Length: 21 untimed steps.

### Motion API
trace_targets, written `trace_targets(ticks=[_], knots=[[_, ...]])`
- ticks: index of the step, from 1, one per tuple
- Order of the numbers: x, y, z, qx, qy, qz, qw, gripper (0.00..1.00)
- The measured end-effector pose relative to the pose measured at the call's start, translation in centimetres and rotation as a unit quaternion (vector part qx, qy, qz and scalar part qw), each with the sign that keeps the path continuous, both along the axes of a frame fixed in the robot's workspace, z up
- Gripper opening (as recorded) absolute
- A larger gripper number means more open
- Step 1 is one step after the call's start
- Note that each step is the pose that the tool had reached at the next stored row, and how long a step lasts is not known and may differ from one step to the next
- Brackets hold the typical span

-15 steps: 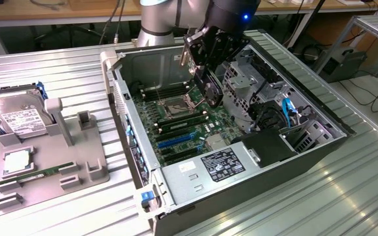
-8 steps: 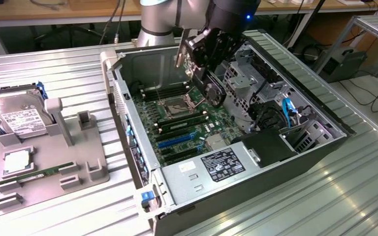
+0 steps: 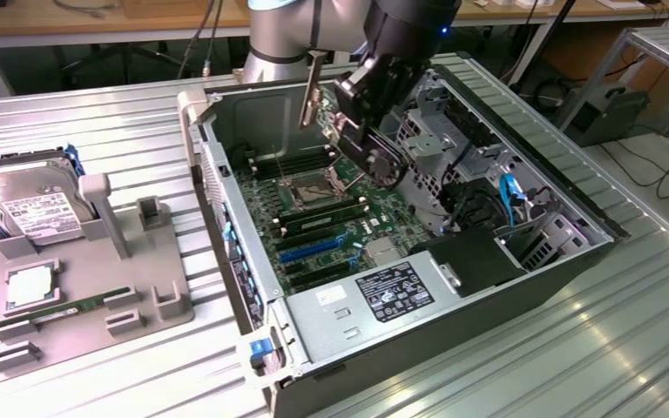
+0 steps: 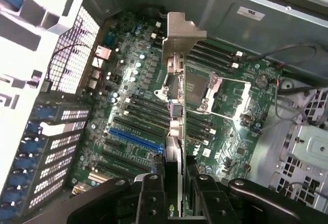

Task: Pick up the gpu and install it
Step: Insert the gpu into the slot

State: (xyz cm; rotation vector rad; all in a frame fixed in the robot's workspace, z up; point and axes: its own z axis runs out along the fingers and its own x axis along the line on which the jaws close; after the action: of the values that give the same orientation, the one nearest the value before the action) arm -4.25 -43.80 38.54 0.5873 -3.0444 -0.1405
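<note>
**Q:** Gripper [image 4: 177, 185] first: how does it stand?

**A:** Its two black fingers [image 4: 151, 193] are closed narrow on the gpu [image 4: 179, 39]. They pinch the thin card edge-on, with the tan metal bracket at the end away from them.

**Q:** And where is the card?

**A:** It is in the air inside the open computer case [image 3: 253, 113], above the motherboard [image 3: 358, 231] and not touching it. From the exterior view the bracket hangs nearly upright near the case's back wall. From the wrist view the card lines up beside the CPU socket [image 4: 200, 88], and the blue slot [image 4: 134, 139] lies apart from it.

**Q:** What is outside the case?

**A:** On the exterior view's left, a gray holder [image 3: 137, 296] sits on the ribbed metal table [image 3: 613, 348]. It carries a silver hard drive [image 3: 35, 209] with a white label and a narrow green memory stick [image 3: 62, 307].
</note>
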Motion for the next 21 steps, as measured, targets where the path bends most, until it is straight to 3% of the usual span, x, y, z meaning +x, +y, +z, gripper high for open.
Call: trace_targets(ticks=[4, 10, 14, 19, 21], knots=[[0.00, 0.00, -0.10, 0.0000, -0.0040, 0.042, 0.9991, 0.26], [0.00, 0.00, -0.26, 0.0000, -0.0091, 0.099, 0.9951, 0.26], [0.00, 0.00, -0.39, 0.0000, -0.0125, 0.136, 0.9906, 0.26], [0.00, 0.00, -0.55, 0.0000, -0.0166, 0.183, 0.9829, 0.26], [0.00, 0.00, -0.63, 0.0000, -0.0182, 0.202, 0.9791, 0.26]])
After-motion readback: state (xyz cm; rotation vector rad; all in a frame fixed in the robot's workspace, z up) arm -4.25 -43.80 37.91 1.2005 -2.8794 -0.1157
